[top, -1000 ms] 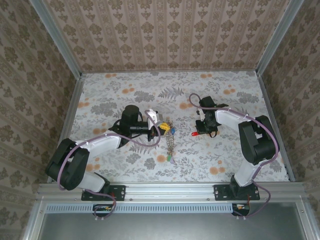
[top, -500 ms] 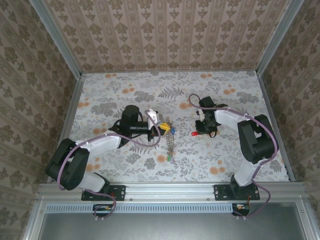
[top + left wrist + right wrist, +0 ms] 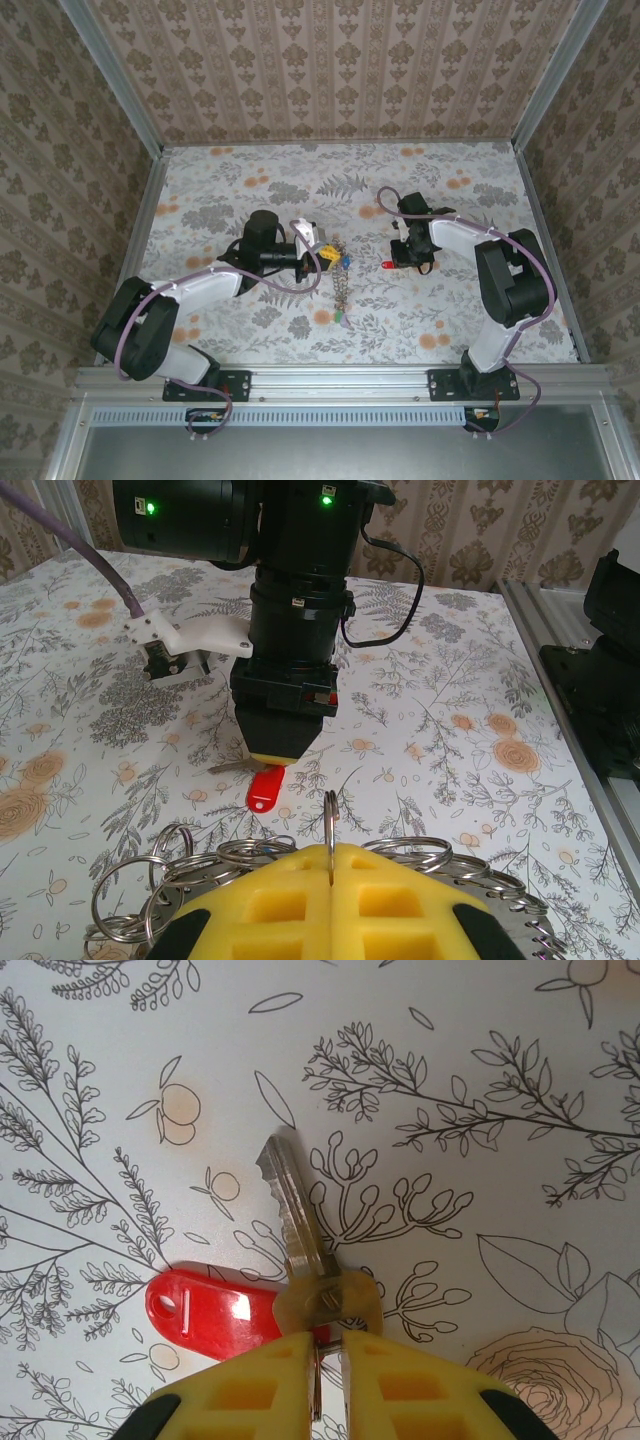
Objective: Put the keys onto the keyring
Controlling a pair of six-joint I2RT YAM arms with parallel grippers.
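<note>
A small metal key with a red tag lies flat on the floral tabletop. My right gripper is open around the key's little split ring, its yellow fingers a narrow slit apart. From above, the red tag sits just left of that gripper. The keyring trails toward the near edge at table centre, a blue tag at its top. My left gripper is shut on one upright ring of the keyring. Facing it are the right gripper's fingertips and the red tag.
Patterned walls and aluminium rails enclose the table. The two grippers face each other with a short stretch of bare tabletop between them. The right arm's body occupies the right side.
The right gripper's fingers have eased apart slightly and the red tag has shifted a little up and left. The left arm and keyring have not moved.
</note>
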